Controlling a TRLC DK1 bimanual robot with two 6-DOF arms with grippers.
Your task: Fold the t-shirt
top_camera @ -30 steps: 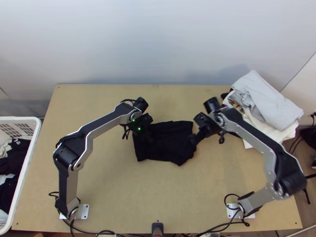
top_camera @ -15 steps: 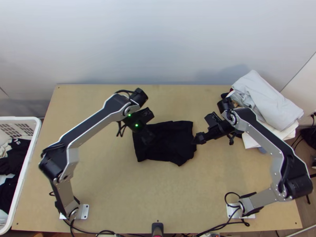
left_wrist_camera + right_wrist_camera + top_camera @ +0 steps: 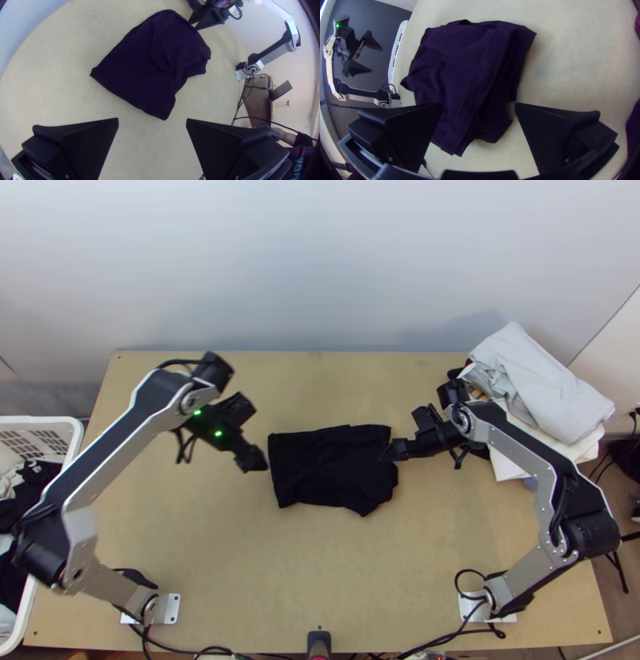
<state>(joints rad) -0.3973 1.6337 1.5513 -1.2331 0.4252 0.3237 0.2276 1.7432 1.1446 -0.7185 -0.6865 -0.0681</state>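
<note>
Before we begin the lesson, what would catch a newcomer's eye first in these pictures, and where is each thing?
The black t-shirt stands out first, lying in a compact bundle mid-table. The left gripper and right gripper, both with fingers open, flank it at its left and right edges. Next comes the heap of mostly pale cloth at the table's far right corner.

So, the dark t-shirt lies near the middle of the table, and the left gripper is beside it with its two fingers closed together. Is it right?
Not quite: the left wrist view shows the left gripper open, its two fingers wide apart. The dark t-shirt does lie near the middle of the table, with that gripper beside it.
</note>
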